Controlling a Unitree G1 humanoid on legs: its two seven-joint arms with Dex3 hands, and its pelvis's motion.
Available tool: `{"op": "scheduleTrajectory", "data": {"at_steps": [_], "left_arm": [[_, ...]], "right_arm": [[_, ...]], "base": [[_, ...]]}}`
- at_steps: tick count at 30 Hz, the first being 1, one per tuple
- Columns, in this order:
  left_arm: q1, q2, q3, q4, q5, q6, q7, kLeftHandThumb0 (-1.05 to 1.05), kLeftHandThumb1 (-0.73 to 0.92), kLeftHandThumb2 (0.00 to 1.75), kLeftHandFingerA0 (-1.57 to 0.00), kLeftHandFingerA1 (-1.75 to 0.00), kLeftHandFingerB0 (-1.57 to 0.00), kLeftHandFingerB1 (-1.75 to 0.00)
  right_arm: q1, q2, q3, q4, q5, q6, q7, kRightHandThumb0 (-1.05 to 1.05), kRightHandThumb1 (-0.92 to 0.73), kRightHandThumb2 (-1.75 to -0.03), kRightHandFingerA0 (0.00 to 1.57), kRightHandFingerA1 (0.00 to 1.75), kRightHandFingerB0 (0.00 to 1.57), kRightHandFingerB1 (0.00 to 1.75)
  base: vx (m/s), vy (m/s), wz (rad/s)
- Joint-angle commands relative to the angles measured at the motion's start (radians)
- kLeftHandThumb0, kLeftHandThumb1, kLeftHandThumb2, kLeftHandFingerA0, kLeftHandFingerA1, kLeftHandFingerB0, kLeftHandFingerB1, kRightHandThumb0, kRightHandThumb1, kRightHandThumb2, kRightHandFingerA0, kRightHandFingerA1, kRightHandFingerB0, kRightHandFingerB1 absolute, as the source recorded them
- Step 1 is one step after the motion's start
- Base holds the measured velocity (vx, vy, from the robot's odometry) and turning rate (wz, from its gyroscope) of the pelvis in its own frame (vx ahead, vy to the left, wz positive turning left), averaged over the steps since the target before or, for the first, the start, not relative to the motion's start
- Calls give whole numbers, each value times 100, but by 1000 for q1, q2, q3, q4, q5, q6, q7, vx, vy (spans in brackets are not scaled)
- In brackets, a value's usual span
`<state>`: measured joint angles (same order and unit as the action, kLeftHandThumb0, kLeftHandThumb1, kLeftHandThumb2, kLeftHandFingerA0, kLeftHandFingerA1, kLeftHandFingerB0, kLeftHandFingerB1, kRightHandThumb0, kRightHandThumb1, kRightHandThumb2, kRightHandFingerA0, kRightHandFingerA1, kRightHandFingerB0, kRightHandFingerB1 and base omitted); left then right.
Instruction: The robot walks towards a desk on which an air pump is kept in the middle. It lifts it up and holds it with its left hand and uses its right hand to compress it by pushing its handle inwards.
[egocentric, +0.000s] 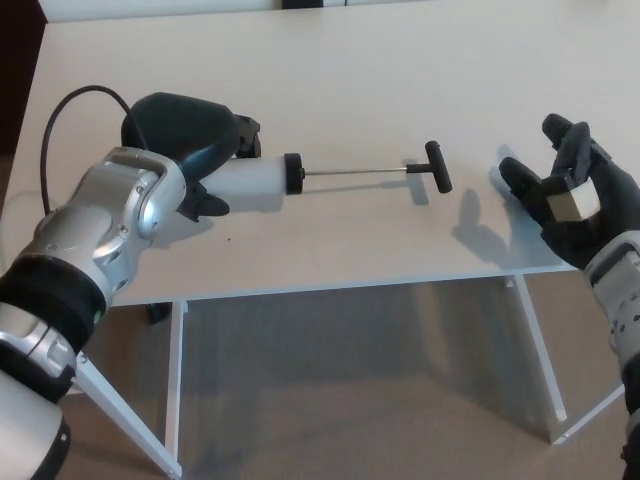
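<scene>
One air pump (300, 172), one desk (400, 60), two robot hands: left hand (190, 145), right hand (572, 200).
</scene>
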<state>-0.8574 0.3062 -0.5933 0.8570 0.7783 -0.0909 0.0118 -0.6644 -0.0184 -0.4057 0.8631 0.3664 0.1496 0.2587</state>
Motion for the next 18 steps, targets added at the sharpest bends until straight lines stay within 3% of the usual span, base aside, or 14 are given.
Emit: {"op": "scheduleTrajectory", "data": {"at_steps": [1, 3, 4, 7, 9, 10, 16, 18], "left_arm": [[-3, 5, 10, -5, -13, 3, -48, -25, 62, 60, -72, -152, -73, -58], [-4, -6, 9, -6, -9, 16, -52, -24, 61, 60, -71, -152, -74, -60], [-3, -10, 8, -7, -9, 14, -49, -27, 59, 60, -74, -151, -76, -53], [-2, -14, 8, -8, -8, 8, -45, -27, 59, 60, -74, -151, -76, -53], [-3, -16, 5, -15, -5, 4, -56, -26, 60, 60, -72, -150, -75, -60], [-5, -19, 3, -19, -3, 5, -60, -25, 55, 58, -74, -141, -76, -54], [-7, -29, 6, -34, -5, 14, -77, -27, 53, 56, -73, -151, -78, -55], [-6, -29, 13, -39, -14, 7, -83, -27, 53, 56, -72, -151, -79, -56]], "right_arm": [[-1, 20, -9, -42, 65, 63, 31, -84, -72, -110, 12, 44, 2, 33], [3, 26, 2, -61, 60, 66, 26, -84, -73, -110, 18, 47, 0, 34], [8, 27, 16, -69, 50, 59, 32, -82, -92, -73, 13, 29, 10, 23], [16, 27, 36, -82, 37, 51, 42, -82, -92, -73, 13, 29, 10, 23], [21, 26, 54, -92, 29, 49, 41, -80, -92, -75, 12, 28, 9, 23], [23, 23, 75, -91, 6, 32, 37, -87, -81, -115, 10, 34, 9, 26], [24, 13, 115, -75, -25, -6, 32, -90, -81, -116, 9, 30, 9, 22], [25, 11, 133, -66, -46, -37, 15, -89, -79, -115, 10, 37, 9, 26]], "base": [[0, 0, 0], [0, 0, 0], [0, 0, 0], [0, 0, 0], [0, 0, 0], [0, 0, 0], [0, 0, 0], [0, 0, 0]]}}
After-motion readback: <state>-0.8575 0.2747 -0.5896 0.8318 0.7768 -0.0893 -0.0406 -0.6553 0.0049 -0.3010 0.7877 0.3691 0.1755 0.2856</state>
